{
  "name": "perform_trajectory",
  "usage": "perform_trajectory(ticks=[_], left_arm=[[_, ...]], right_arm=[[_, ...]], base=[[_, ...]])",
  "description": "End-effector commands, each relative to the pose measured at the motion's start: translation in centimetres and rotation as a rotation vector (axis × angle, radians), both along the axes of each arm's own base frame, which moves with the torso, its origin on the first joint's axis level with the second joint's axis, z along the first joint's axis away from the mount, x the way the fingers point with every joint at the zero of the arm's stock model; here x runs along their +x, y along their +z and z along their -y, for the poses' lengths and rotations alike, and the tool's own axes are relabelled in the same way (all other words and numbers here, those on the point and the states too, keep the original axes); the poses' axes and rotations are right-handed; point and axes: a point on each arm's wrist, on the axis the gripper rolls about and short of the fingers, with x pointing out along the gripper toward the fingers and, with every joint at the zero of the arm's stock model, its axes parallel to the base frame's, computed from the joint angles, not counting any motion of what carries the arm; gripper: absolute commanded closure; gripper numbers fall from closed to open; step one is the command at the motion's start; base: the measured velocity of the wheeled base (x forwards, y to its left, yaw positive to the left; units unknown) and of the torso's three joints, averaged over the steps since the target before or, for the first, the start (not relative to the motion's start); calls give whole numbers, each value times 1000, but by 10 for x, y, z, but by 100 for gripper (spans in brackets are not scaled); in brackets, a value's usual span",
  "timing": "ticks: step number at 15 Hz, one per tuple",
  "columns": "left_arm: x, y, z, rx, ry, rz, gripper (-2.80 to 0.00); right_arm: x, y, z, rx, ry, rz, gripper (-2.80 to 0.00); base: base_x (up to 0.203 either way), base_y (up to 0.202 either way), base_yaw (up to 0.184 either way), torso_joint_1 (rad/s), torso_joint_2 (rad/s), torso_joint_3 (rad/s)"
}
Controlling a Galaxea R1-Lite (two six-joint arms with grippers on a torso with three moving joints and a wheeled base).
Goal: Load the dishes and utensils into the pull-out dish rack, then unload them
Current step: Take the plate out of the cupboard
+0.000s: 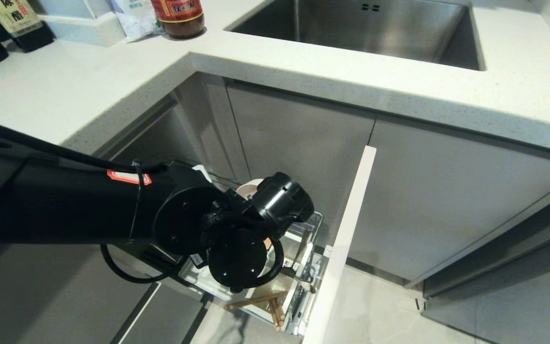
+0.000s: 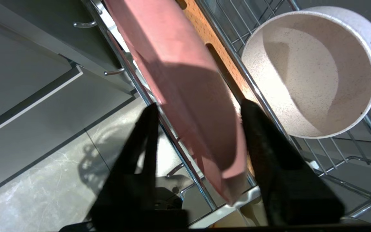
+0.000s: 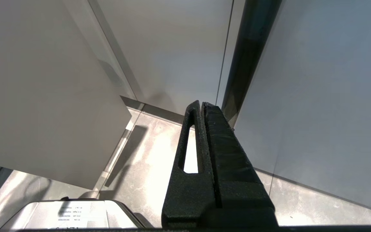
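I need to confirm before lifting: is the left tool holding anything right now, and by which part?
Not yet. The left tool straddles the rim of the pink plate standing in the dish rack, with a gap showing beside one finger.

Head camera high, looking down past countertop (image 1: 303, 71) into pull-out dish rack (image 1: 313, 248), left wrist camera close on same rack's pink plate (image 2: 185, 83), right wrist camera facing cabinet fronts (image 3: 317, 96)

The pull-out dish rack (image 2: 262, 96) is seen drawn out from the cabinet below the worktop (image 1: 303, 52). A pale-pink plate (image 2: 185, 83) is stood on edge in it beside the slotted wooden strip (image 2: 204, 35). A speckled bowl (image 2: 311, 74) is tipped on its side against the wires. Wooden chopsticks (image 1: 260, 302) are laid at the rack's near end. Bottles (image 1: 17, 24) are kept on the worktop.
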Motion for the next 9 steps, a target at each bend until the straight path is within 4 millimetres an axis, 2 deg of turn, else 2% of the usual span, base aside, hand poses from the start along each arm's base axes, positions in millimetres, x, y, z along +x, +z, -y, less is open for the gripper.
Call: perform_trajectory(ticks=[1, 6, 9], left_arm=[[-3, 6, -3, -15, 4, 17, 0], [-7, 9, -1, -22, -9, 22, 0], [-18, 23, -3, -55, -35, 48, 0]], right_arm=[[0, 0, 0, 1, 0, -1, 0], [0, 0, 0, 0, 0, -1, 0], [0, 0, 0, 1, 0, -1, 0]], base=[[0, 0, 0, 0, 0, 0], [0, 0, 0, 0, 0, 0], [0, 0, 0, 0, 0, 0]])
